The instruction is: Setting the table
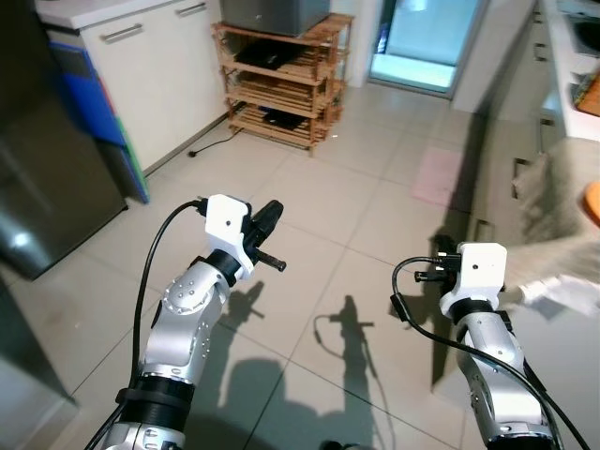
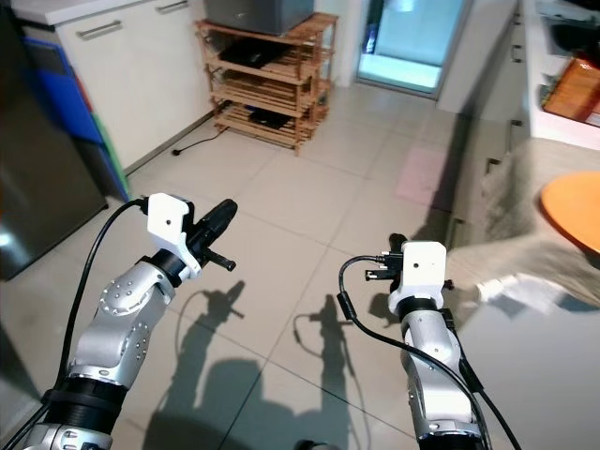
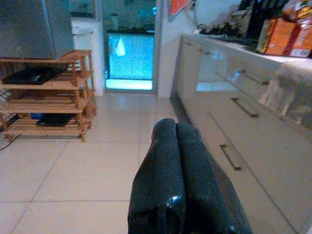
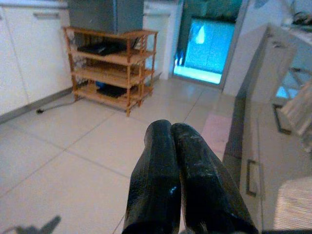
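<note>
- Right now I've got both arms raised in front over the tiled floor [image 1: 309, 234], nothing in either.
- Left gripper [image 1: 269, 217]: fingers pressed flat together, empty; the wrist cam confirms no gap between its fingers [image 3: 163, 161].
- Right gripper [image 4: 170, 146]: same, fingers closed against each other w/ nothing between; it points fwd beside the counter [image 2: 525, 356] on my right.
- Task item, as far as I can judge: an orange plate [image 2: 572, 211], partly cut off at the frame edge, sitting on the counter near a grey towel [image 2: 511, 253] draped there. Something white [image 2: 516, 286] lies just below it; can't tell what.
- Handling guess: plate looks rigid and smooth, prob light-ish, could be breakable. Slippery rim, so I'd pinch the near edge w/ one finger over and one under, firm but not hard.
- Risk: thin rim grip may tilt; keep it level.
- Wooden shelf rack [image 1: 281, 80] and glass door [image 1: 427, 42] are close together, across the room.
- Fridge [image 1: 47, 159] stands on my left.
</note>
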### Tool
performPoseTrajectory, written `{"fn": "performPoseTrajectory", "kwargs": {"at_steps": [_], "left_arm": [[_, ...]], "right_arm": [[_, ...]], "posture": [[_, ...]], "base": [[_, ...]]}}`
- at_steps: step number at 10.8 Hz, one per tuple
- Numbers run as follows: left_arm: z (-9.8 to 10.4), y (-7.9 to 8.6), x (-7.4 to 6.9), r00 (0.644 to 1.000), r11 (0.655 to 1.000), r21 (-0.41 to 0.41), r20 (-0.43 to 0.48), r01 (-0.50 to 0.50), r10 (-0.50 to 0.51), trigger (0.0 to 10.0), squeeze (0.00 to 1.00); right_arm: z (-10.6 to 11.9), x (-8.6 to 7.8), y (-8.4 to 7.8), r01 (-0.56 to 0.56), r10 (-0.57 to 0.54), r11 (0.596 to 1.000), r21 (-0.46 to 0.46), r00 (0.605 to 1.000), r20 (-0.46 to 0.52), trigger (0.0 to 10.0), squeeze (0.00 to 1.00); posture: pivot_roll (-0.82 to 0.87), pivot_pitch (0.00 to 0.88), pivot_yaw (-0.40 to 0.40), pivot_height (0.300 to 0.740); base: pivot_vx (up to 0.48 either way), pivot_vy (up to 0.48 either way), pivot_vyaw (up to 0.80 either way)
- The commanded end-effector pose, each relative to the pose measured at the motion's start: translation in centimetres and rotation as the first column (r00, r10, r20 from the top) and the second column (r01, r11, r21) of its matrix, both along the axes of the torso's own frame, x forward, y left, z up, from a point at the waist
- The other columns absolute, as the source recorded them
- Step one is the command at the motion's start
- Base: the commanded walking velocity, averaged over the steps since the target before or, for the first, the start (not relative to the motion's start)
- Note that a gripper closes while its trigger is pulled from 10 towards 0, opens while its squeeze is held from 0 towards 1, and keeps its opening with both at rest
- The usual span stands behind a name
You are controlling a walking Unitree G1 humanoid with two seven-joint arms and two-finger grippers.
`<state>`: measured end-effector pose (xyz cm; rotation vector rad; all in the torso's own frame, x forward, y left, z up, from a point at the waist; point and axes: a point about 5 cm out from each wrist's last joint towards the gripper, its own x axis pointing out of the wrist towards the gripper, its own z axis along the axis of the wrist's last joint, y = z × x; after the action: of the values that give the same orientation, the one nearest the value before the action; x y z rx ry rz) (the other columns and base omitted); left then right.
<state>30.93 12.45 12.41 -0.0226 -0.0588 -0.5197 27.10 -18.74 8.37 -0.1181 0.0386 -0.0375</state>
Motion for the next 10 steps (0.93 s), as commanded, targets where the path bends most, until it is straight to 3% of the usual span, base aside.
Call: {"fn": "performPoseTrajectory", "kwargs": {"at_steps": [1,4,5,6,7,8,10], "left_arm": [[-0.32,-0.05,0.05,1.000,0.999,0.039,-0.007,-0.002,0.002,10.0,0.00],[-0.55,-0.25,-0.14,1.000,0.999,0.037,-0.025,0.014,-0.013,10.0,0.00],[-0.56,-0.25,-0.12,1.000,0.999,0.038,-0.027,0.011,-0.010,10.0,0.00],[-0.59,-0.24,-0.10,1.000,0.999,0.041,-0.030,0.009,-0.008,10.0,0.00],[-0.60,-0.27,-0.10,0.999,0.999,0.042,-0.032,0.012,-0.010,10.0,0.00],[-0.64,-0.26,-0.09,0.999,0.999,0.044,-0.034,0.012,-0.011,10.0,0.00],[-0.65,-0.30,-0.07,0.999,0.999,0.048,-0.035,0.018,-0.017,10.0,0.00]], "right_arm": [[0.08,0.33,0.30,-0.017,0.017,1.000,-0.001,1.000,-0.015,10.0,1.00],[0.42,0.53,0.29,-0.005,0.005,1.000,-0.008,1.000,0.007,10.0,1.00],[0.53,0.63,-0.14,0.030,-0.030,0.999,-0.019,0.999,0.011,10.0,0.92],[0.60,0.69,-0.42,0.041,-0.041,0.999,-0.007,0.999,0.018,0.0,0.00],[0.54,0.69,-0.42,0.041,-0.041,0.999,-0.024,0.999,0.011,0.0,0.00],[0.29,0.72,-0.51,0.052,-0.052,0.998,-0.043,0.999,-0.006,10.0,1.00],[0.30,0.82,-0.35,0.037,-0.038,0.999,-0.039,0.999,-0.001,10.0,1.00]], "posture": [[-0.03,0.009,0.010,0.735],[-0.03,0.015,0.008,0.735],[-0.03,0.017,0.008,0.735],[-0.03,0.017,0.009,0.735],[-0.03,0.016,0.008,0.735],[-0.03,0.014,0.008,0.735],[-0.03,0.009,0.009,0.735]], "base": [[0.000,0.000,0.00],[0.000,0.000,0.00],[0.000,0.000,0.00],[0.000,0.000,0.00],[0.000,0.000,0.00],[0.000,0.000,0.00],[0.000,0.000,0.00]]}}
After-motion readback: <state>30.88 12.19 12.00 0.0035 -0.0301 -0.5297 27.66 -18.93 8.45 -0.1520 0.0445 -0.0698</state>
